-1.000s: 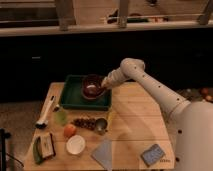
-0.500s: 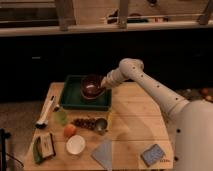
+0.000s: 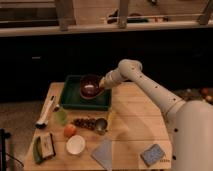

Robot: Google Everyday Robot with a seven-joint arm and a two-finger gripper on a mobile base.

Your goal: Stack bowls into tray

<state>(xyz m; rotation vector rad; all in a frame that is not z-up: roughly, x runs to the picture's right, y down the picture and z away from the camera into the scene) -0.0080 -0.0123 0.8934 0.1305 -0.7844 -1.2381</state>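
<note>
A dark reddish-brown bowl (image 3: 90, 86) is held by my gripper over the dark green tray (image 3: 70, 98) at the back of the wooden table. My gripper (image 3: 101, 86) is at the bowl's right rim, at the end of the white arm that reaches in from the right. Only one bowl is clear to see; whether another lies under it is hidden.
In front of the tray lie a small metal cup (image 3: 101, 125), a bunch of dark grapes (image 3: 84, 122), an orange (image 3: 70, 130), a white dish (image 3: 76, 144), a grey cloth (image 3: 104, 152), a blue sponge (image 3: 152, 154), a green cup (image 3: 61, 116) and a white brush (image 3: 45, 112).
</note>
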